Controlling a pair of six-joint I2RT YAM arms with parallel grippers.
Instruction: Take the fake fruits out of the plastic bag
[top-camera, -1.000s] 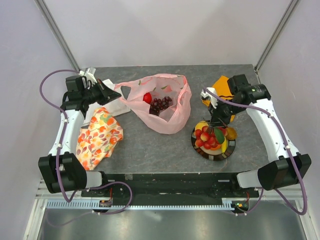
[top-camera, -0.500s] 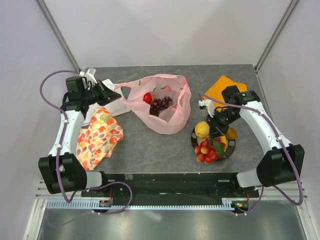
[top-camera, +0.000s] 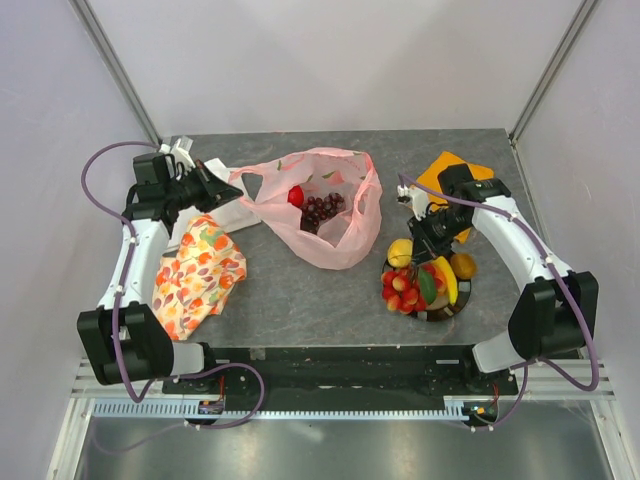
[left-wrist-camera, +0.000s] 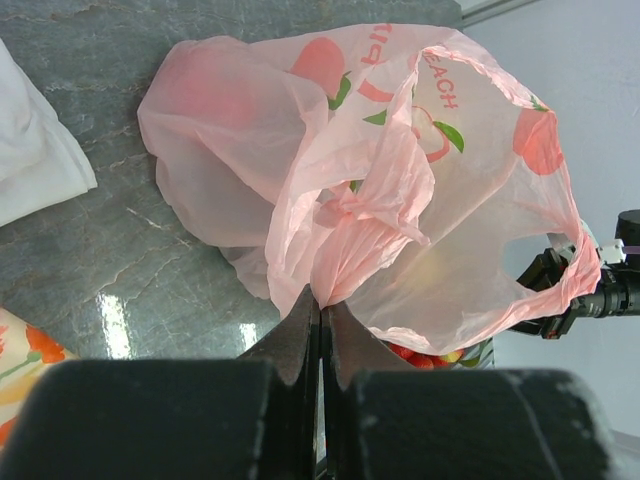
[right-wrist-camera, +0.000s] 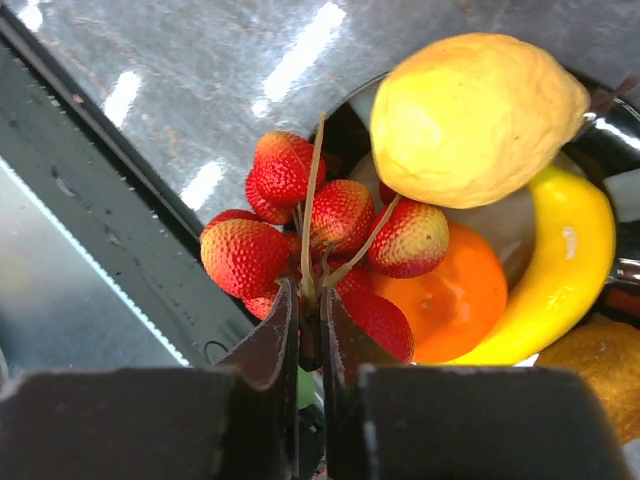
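Pink bag (left-wrist-camera: 400, 180) tight in left gripper (left-wrist-camera: 320, 300), one berry cluster (right-wrist-camera: 340, 215) tight in right gripper (right-wrist-camera: 310, 295)

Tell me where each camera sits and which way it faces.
Top external: above and behind the bases, facing down on the table; both arms show, plastic bag centre, plate right.
Left wrist: facing along the table at the plastic bag; left end effector shut on a fold.
Right wrist: facing down at the plate; right end effector shut on the red berry cluster.
Shared: top and left wrist show the bag; top and right wrist show the plate.
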